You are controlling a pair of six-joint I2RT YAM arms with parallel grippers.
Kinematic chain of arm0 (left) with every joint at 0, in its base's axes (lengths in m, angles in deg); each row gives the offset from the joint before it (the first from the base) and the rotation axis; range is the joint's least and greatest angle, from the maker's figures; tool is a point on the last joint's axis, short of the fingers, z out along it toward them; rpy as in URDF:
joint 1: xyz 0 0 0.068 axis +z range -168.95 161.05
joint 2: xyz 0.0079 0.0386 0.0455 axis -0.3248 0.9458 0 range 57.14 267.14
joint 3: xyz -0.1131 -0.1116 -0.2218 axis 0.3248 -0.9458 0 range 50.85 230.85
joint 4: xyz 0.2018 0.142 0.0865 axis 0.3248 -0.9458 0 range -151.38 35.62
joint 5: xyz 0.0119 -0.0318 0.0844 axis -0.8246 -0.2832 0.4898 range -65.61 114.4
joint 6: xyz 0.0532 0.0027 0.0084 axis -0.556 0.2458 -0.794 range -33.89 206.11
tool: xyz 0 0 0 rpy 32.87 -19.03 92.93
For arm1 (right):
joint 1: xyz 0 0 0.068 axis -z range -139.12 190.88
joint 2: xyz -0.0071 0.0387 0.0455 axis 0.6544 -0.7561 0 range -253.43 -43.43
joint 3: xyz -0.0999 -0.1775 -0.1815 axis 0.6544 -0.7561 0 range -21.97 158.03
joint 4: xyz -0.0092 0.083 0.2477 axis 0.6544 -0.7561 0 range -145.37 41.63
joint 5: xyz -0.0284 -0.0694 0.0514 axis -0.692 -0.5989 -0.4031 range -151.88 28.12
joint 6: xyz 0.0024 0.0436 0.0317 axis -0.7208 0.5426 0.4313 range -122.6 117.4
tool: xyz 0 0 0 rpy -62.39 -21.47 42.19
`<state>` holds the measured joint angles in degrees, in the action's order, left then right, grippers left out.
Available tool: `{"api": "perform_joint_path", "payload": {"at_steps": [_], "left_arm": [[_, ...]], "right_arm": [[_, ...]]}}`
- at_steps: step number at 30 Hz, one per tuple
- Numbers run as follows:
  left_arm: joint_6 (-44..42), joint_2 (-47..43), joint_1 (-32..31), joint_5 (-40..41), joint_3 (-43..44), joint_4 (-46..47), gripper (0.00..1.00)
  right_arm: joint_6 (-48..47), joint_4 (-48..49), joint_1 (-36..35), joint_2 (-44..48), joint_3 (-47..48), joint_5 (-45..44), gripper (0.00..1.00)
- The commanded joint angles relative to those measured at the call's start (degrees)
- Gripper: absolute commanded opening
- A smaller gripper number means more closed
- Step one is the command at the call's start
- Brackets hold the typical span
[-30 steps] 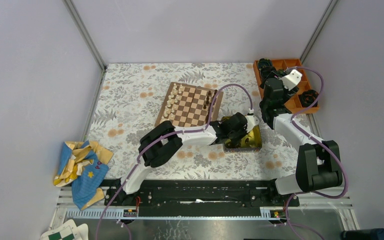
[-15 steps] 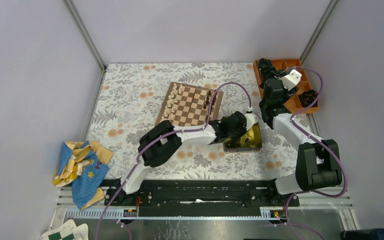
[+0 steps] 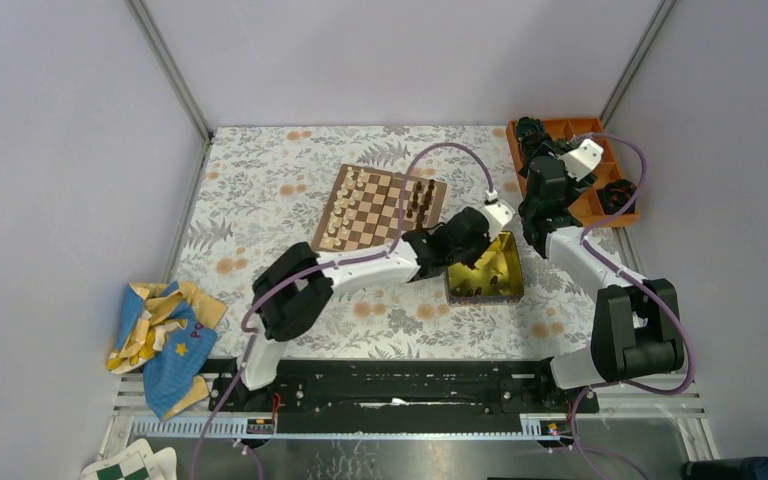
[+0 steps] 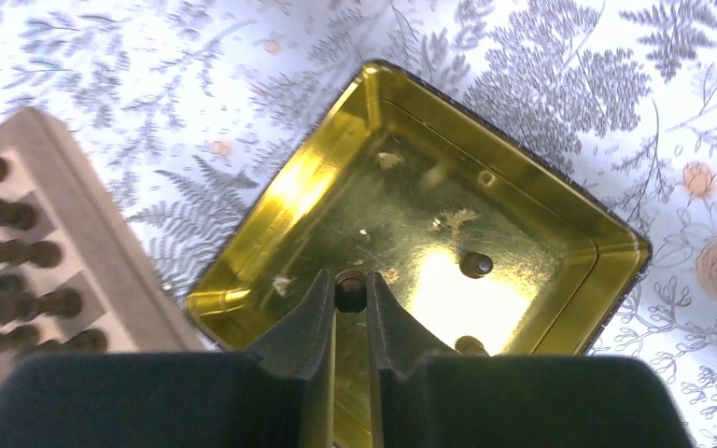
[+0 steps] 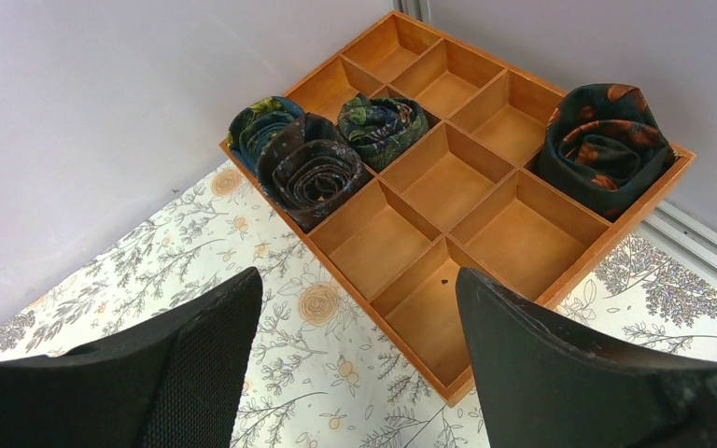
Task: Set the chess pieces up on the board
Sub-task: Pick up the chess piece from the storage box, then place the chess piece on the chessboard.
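Left pincer point(image 4: 350, 310): closed on a small dark chess piece point(image 4: 350, 291), nipped between the very fingertips; it hangs over the yellow tin point(image 4: 560, 233)
Held piece: only its rounded top shows between the tips; which chessman it is I cannot tell
Yellow tin: open and glossy; a few more dark pieces point(image 4: 475, 265) lie on its floor; it sits just beside the board's edge
Chessboard point(image 3: 380, 208): on the floral desk point(image 3: 260, 200); dark men point(image 3: 420, 195) line the side nearest the tin, cream men point(image 3: 340, 215) the opposite side
Right pincer point(image 5: 364, 355): jaws spread wide, holding nothing; it hovers by the orange compartment tray point(image 5: 485, 233) with its rolled cloths point(image 5: 317, 177), well apart from the board
Risk, grip: the hold is thin and high on a rounded piece; a quick swing toward the board could let it swivel or slip out
Risk, placing: the dark row is already crowded; fingers wider than a square could knock neighbours over; a piece released tilted would likely topple
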<state>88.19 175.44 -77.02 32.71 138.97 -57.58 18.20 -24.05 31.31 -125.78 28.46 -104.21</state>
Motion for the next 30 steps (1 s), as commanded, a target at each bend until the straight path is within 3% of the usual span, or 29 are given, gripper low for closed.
{"api": "perform_joint_path", "payload": {"at_steps": [1, 8, 17, 30], "left_arm": [[3.62, -5.11, 1.14, 7.26, -0.53, -2.34, 0.0], [12.58, -10.94, 7.25, 11.42, -5.35, -1.89, 0.0], [17.89, -16.72, 15.61, 8.4, -17.77, 7.74, 0.0], [17.58, -16.36, 16.95, 5.41, -26.06, 19.75, 0.0]], "right_arm": [[0.34, 1.52, 0.33, 1.02, 0.37, 0.43, 0.82], [0.95, 1.17, 0.33, 1.85, -0.06, 1.36, 0.82], [1.43, 1.25, 0.33, 2.01, -0.23, 2.54, 0.82], [1.68, 1.74, 0.33, 1.39, -0.25, 3.71, 0.82]]}}
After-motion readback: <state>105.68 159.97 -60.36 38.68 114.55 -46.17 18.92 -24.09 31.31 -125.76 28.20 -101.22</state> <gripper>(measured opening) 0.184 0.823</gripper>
